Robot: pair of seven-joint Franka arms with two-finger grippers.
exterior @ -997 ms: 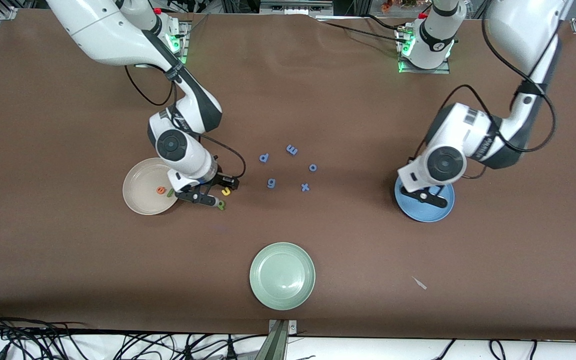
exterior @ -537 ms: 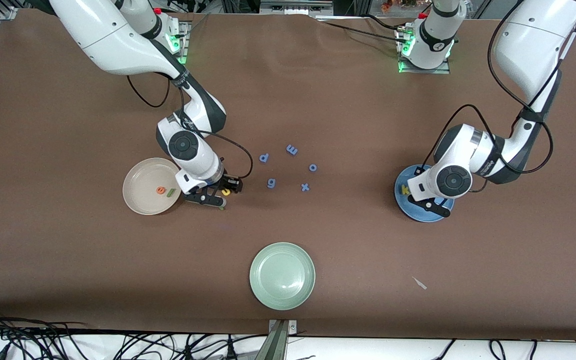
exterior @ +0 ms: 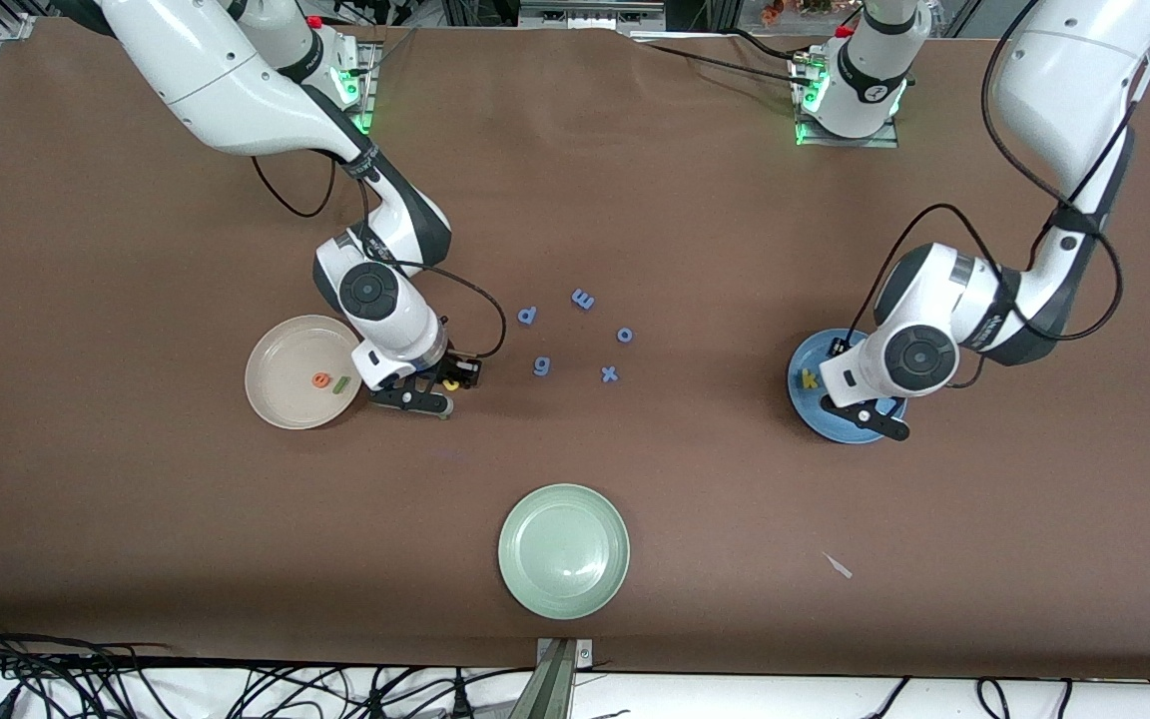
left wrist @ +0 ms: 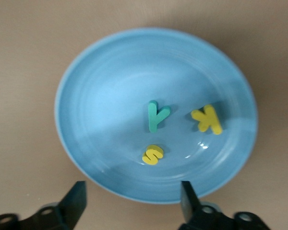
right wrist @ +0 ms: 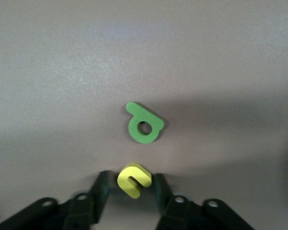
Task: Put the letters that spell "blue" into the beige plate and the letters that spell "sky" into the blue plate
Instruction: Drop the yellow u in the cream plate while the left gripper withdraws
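Observation:
The blue plate holds the teal y, yellow k and yellow s. My left gripper hangs open and empty over that plate's rim. In the front view only the k shows past the left gripper. The beige plate holds the orange e and light green l. Beside it my right gripper is closing around the yellow u, low at the table. The dark green b lies just ahead of it.
Several blue letters lie scattered mid-table between the two arms. A pale green plate sits nearer to the front camera. A small white scrap lies toward the left arm's end.
My left gripper has opened over the blue plate and shifted slightly, uncovering the k. My right gripper lowered over the yellow u beside the beige plate and is closing around it.

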